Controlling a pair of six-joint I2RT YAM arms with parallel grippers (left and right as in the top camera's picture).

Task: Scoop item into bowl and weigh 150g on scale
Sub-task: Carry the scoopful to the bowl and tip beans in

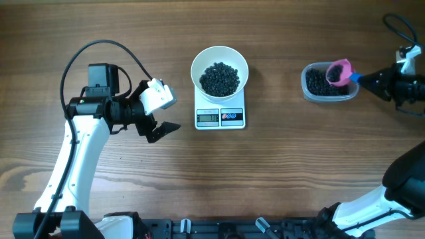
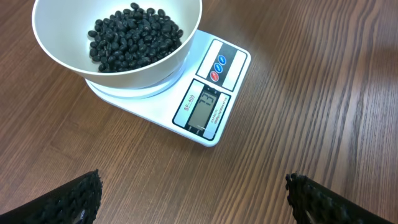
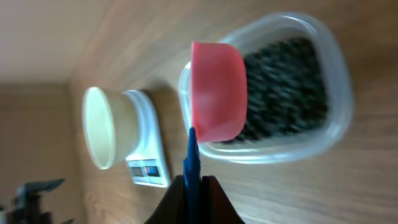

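Over the clear plastic tub (image 1: 309, 88) on your right side, the right gripper (image 3: 193, 185) is clamped tight on the pink scoop (image 1: 339, 72) by its blue handle, which points along the line toward the bowl. That smooth white bowl (image 1: 198, 62) sits on the scale (image 1: 220, 117), well apart to the left, with glossy black beans (image 1: 220, 78) heaped inside. Your left gripper (image 2: 193, 208) hangs spread wide, holding nothing.

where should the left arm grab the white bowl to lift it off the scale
Pinch the bowl rim on the side facing the open left gripper, coming from above, one finger inside, one outside. Its smooth flared wall looks too wide to span; the beans sit low.
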